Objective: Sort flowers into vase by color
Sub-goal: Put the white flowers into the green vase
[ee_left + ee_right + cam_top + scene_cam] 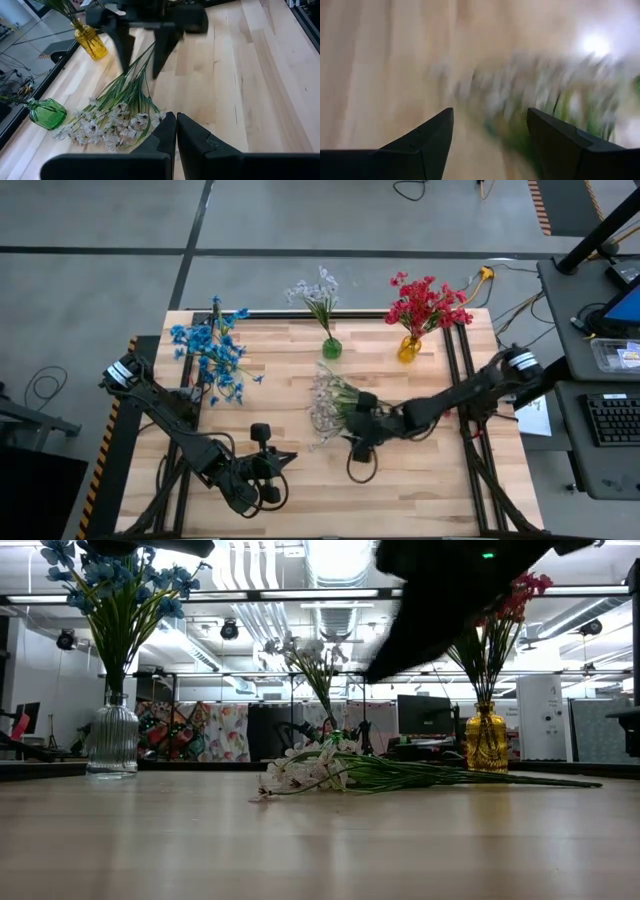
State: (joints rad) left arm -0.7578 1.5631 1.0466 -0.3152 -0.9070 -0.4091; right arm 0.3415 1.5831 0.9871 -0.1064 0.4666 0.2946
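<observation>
A bunch of white flowers (325,405) lies flat on the table's middle, blossoms toward the near left and green stems (131,80) toward the far right; it also shows in the low view (320,772). My right gripper (358,435) hangs open above the stem end (140,67), one finger on either side and clear of the stems. My left gripper (278,462) is shut and empty (176,117) near the table's front, pointing at the bunch. Blue flowers (212,355) stand in a clear vase (111,740), white ones in a green vase (331,348), red ones in a yellow vase (409,348).
The green and yellow vases stand along the far edge, the clear one nearer, by the left edge. Bare wood lies in front of the white bunch and at the near right. A desk with a keyboard (612,420) stands beyond the table's right edge.
</observation>
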